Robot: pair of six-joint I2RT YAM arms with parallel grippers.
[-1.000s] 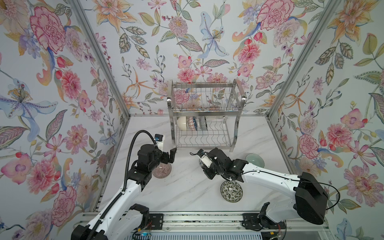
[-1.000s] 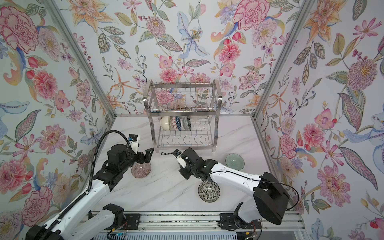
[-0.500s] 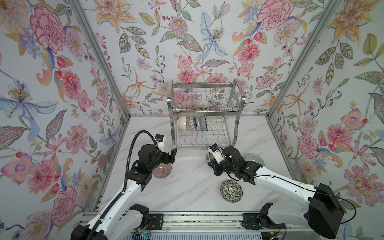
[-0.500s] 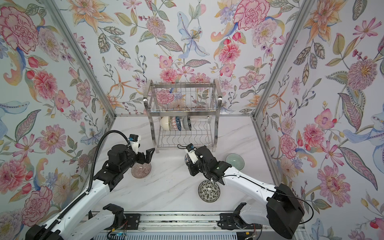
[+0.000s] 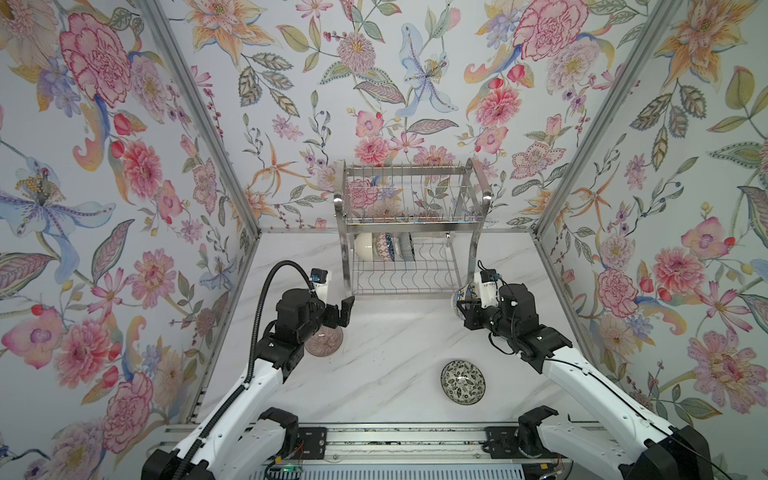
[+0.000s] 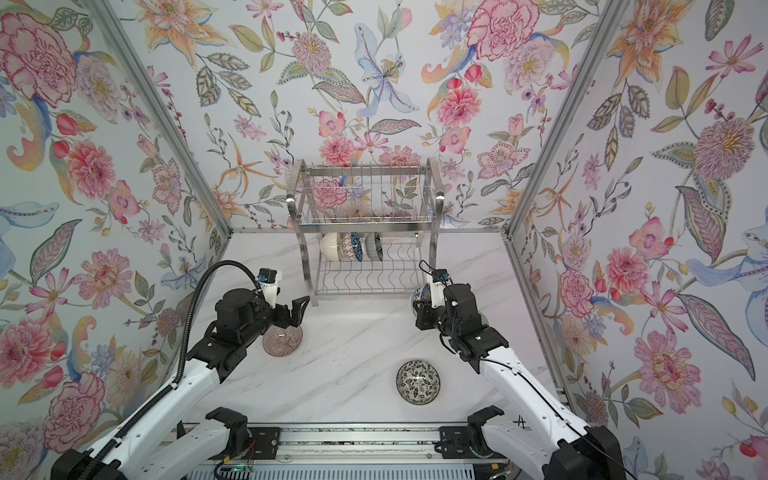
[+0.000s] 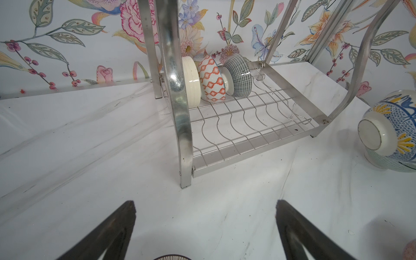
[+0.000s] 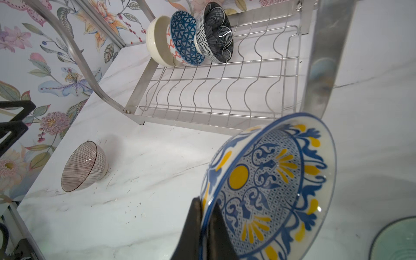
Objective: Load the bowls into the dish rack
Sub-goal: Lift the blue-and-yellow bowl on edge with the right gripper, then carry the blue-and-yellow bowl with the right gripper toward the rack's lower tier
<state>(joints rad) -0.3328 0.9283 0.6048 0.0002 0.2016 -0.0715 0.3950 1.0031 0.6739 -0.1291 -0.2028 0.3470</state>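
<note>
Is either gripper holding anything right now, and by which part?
The right gripper pinches the blue-white yellow-centred bowl by its rim, one finger inside and one outside. The left gripper is open, holding nothing.

In both top views, the left arm (image 5: pixel 245 390) at seven o'clock and the right arm (image 5: pixel 582 382) at five have white links and black joints. A ribbed black hose (image 5: pixel 259 307) runs on the left; the left gripper (image 7: pixel 205 202) has matte black fingers (image 7: pixel 121 220).

Three bowls (image 7: pixel 212 78) stand edgewise in the dish rack (image 7: pixel 180 112).
</note>
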